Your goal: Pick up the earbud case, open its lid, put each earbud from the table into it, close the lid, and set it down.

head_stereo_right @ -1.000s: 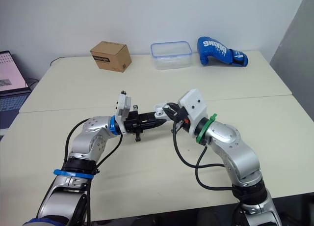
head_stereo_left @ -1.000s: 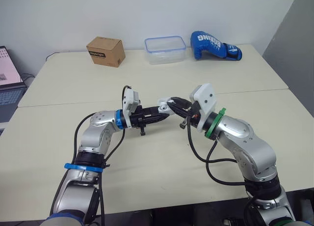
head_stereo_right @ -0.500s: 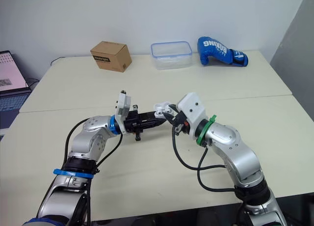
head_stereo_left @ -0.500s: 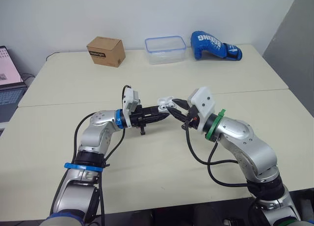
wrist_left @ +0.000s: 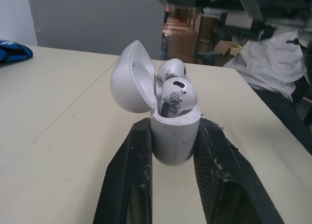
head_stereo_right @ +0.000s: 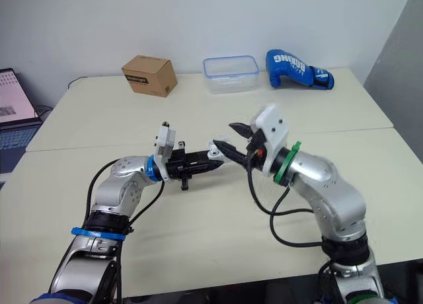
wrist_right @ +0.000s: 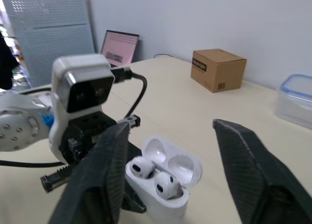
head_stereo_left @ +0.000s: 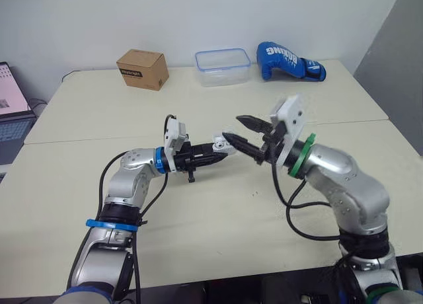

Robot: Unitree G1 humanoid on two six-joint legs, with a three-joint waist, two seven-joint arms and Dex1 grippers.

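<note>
The left gripper [head_stereo_left: 213, 152] is clamped on the lower body of the case [wrist_left: 174, 139], holding it upright above the table [head_stereo_left: 198, 211]. The lid [wrist_left: 129, 78] is tipped open toward the table's far side, with both earbuds [wrist_left: 175, 95] seated. The right gripper [head_stereo_left: 232, 127] stands with fingers spread wide, just right of the case and clear of it (the nearer free tool). Lid closure likely requires pressing from the far side.

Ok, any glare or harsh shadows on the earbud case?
Left wrist view: case evenly lit, no glare, soft shade inside its lid. Right wrist view: earbuds bright, nothing washed out. Left eye view: flat light on the table, faint shadow by the box.
</note>
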